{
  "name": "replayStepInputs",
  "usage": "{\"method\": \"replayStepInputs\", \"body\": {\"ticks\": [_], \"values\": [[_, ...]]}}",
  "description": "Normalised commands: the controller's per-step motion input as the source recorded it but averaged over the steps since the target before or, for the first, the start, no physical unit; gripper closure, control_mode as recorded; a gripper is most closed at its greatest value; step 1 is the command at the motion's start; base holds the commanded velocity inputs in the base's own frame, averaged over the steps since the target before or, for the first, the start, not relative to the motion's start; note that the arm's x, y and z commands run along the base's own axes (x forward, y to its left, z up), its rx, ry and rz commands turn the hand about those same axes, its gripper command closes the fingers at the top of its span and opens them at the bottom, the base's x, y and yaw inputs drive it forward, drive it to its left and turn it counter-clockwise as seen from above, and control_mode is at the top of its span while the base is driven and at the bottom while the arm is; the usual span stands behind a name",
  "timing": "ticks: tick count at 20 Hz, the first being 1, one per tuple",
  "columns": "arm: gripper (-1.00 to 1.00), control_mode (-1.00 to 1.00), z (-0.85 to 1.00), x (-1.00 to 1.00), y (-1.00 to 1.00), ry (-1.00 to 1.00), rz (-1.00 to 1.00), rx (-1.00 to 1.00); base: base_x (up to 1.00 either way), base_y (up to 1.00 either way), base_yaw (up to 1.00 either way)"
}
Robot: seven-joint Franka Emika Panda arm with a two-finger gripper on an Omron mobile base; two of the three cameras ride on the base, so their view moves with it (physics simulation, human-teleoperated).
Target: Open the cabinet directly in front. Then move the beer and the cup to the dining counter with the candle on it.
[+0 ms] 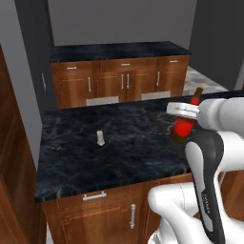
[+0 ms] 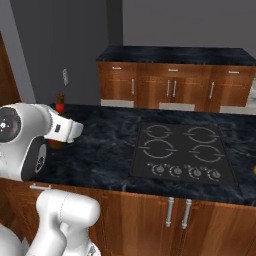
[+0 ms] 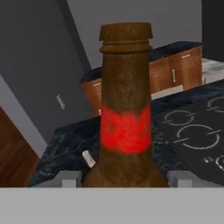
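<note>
At the right edge of the left base view, the dark brown glass beer bottle with a red label [image 1: 185,123] stands over the black white-veined marble dining counter [image 1: 86,152], with the robot's two-finger gripper [image 1: 183,125] pinching it from both sides. Left of centre, the small cream-white stubby candle [image 1: 100,137] sits well apart from it. The black cooktop [image 2: 182,152] fills the right base view's centre-right.

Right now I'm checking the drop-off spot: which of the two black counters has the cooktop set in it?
The near black white-veined marble counter, carrying the four-ring cooktop and small cream candle; the far black counter has a bare top.
</note>
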Motion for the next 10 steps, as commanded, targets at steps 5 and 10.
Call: {"method": "replayStepInputs", "body": {"ticks": [5, 10], "values": [[1.0, -1.0, -0.76, 0.22, 0.16, 0.0, 0.26, -0.11, 0.0, 0.0, 0.0], [1.0, -1.0, -0.5, -0.01, 0.05, 0.01, 0.25, -0.1, 0.0, 0.0, 0.0]]}}
